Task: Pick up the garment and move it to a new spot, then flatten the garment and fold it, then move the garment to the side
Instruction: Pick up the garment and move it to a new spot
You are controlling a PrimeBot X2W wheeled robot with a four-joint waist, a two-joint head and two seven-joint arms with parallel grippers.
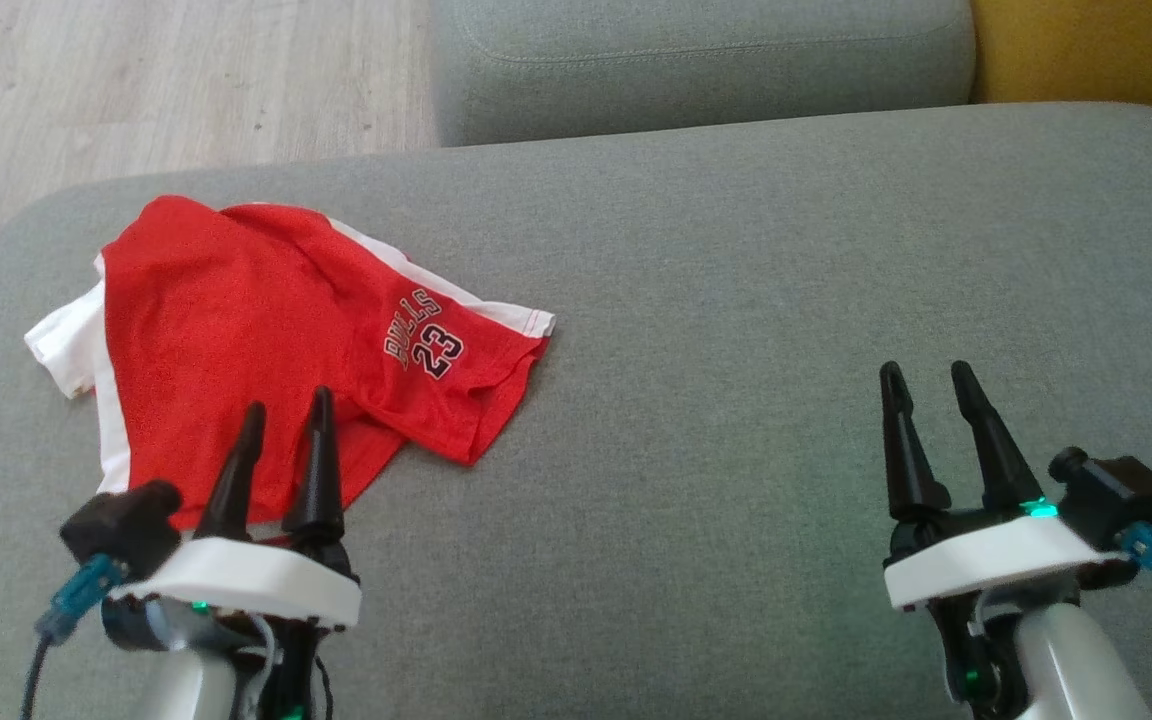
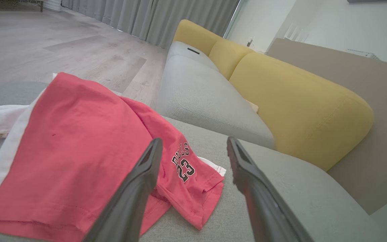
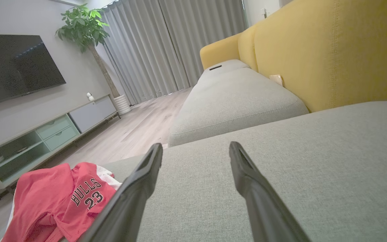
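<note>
Red garment (image 1: 236, 320), print BULLS 23, on grey cushion (image 1: 736, 300); left gripper (image 1: 289, 400), right gripper (image 1: 926, 367) both spread, empty

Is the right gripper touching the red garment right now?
Apart. In the head view a wide stretch of bare grey cushion lies between the right gripper and the red garment, which lies over on the left.
</note>
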